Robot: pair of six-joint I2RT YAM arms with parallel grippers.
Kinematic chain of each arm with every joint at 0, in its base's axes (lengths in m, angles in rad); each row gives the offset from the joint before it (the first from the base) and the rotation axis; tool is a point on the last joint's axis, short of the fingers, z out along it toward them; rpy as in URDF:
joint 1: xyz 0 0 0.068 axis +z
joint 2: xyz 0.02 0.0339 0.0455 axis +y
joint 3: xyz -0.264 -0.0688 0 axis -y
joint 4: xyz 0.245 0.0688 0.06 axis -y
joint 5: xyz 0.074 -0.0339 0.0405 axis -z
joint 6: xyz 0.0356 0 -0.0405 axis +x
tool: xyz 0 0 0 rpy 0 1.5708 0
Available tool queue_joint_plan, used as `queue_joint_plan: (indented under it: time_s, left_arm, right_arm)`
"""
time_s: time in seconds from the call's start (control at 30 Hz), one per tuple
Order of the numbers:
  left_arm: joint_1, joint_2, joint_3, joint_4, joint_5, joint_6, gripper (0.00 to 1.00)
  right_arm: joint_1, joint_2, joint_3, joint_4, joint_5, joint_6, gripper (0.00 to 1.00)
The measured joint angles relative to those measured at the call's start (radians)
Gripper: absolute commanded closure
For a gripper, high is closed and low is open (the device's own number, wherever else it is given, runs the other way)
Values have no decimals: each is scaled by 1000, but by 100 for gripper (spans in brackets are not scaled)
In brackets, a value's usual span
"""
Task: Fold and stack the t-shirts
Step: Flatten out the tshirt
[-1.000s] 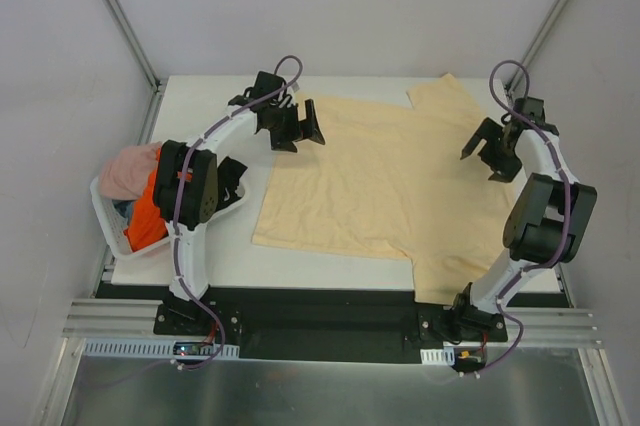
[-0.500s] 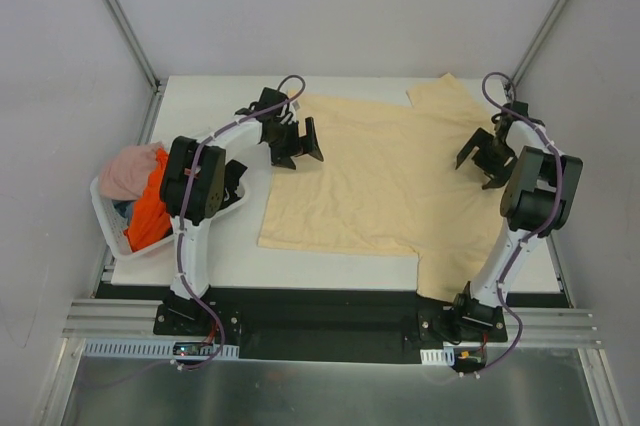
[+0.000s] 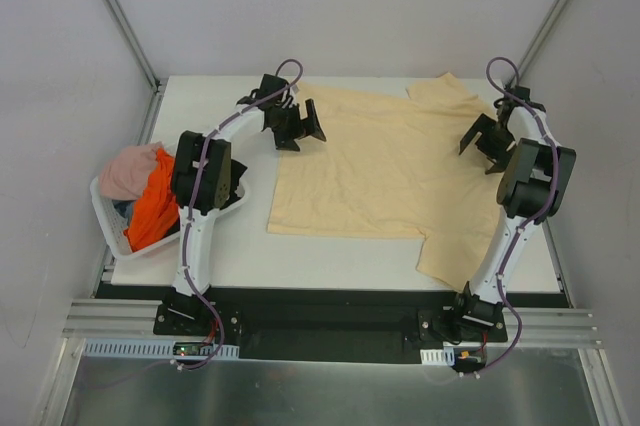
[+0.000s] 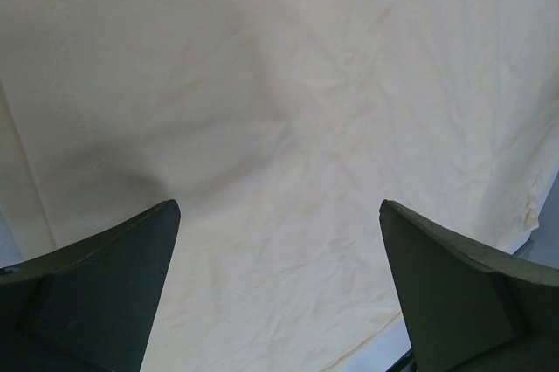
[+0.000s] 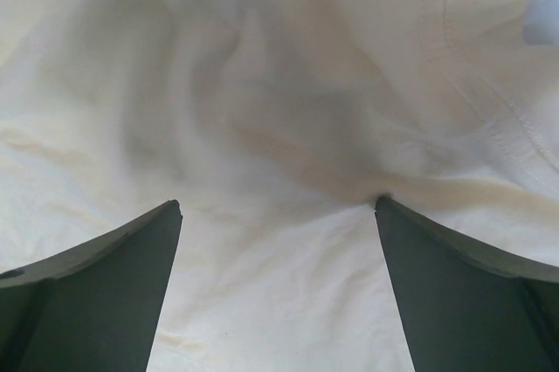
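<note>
The pale yellow t-shirt (image 3: 380,171) lies spread nearly flat on the white table (image 3: 230,246). Its bottom hem points toward the robot's left, one sleeve reaches the far edge and the other trails toward the near edge. The left gripper (image 3: 300,131) hangs over the far hem corner with its claw spread wide and nothing between the fingers. The right gripper (image 3: 483,144) hangs over the shoulder end near the far sleeve, equally wide and equally empty. Both wrist views show only rumpled cloth between the fingers, with a stitched seam at the upper right of the right one; whether the tips touch the fabric cannot be told. The shirt looks light, thin and limp (soft ripples run all across it), so it will likely sag and bunch wherever it is not supported, and slide easily over the smooth table. The sensible hold is probably a shallow pinch at an edge, hem corner on one side and shoulder seam on the other, so the panel lifts evenly. An orange t-shirt (image 3: 150,208) and a pink t-shirt (image 3: 130,171) wait heaped in the white basket (image 3: 105,216) at the left.
</note>
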Motion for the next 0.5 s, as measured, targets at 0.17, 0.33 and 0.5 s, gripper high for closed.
queue_joint_plan:
  time_s: [0.17,0.33,0.5]
  left_arm:
    - [2,-28,25,2,-37,4,1]
    - [-13,-259,-178,13,-129,5,1]
    - [-91,-606,-476,14,-212,-16,1]
  right_arm:
    - [-1,-27,15,-29,32,-15,4]
    - [1,-273,-109,-18,48,-26,4]
    - [2,-674,-357,42,54,-27,4]
